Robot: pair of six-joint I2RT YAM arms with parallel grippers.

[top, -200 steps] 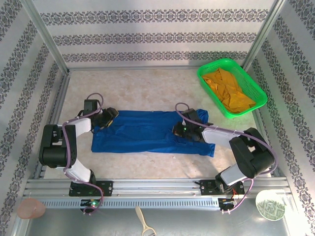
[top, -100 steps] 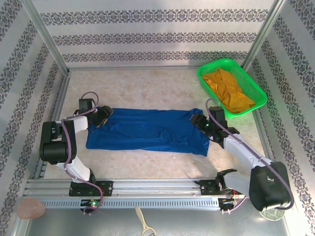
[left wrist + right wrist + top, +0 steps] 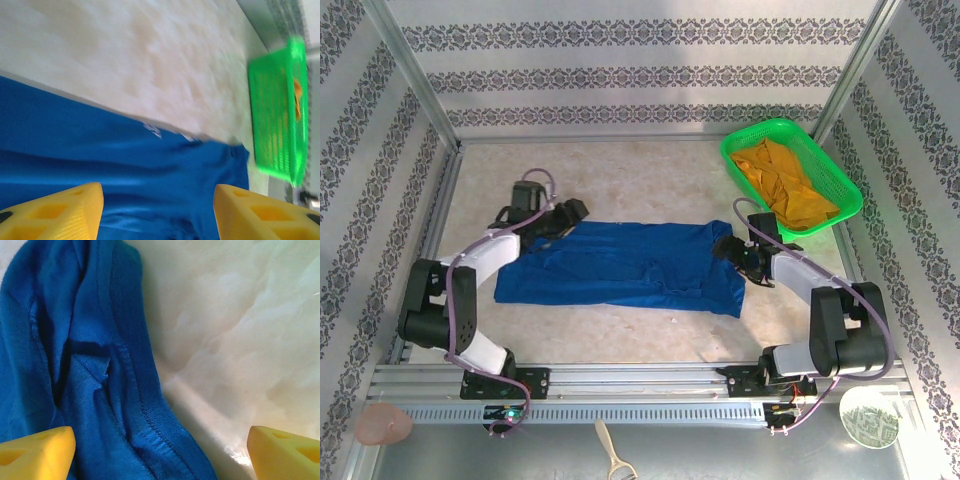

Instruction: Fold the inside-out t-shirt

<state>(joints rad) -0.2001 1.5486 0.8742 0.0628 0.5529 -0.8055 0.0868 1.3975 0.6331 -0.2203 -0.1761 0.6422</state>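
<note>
The inside-out t-shirt (image 3: 620, 265), royal blue, lies spread sideways across the middle of the table, creased, with small white lettering near its far edge (image 3: 152, 131). My left gripper (image 3: 572, 212) hovers at the shirt's far-left edge. Its yellow fingers (image 3: 55, 212) stand apart over the blue cloth (image 3: 125, 160) with nothing between them. My right gripper (image 3: 728, 248) is at the shirt's right end. In the right wrist view it (image 3: 160, 455) is wide open, straddling the stitched hem (image 3: 145, 405) and bare table.
A green basket (image 3: 843, 213) holding an orange-yellow garment (image 3: 785, 180) stands at the back right, close to my right arm. Metal frame rails run along the table's sides and front. Bare tabletop (image 3: 640, 175) lies behind the shirt.
My right gripper opened and moved out to the shirt's right end. My left arm swung from the shirt's left end toward its far edge.
</note>
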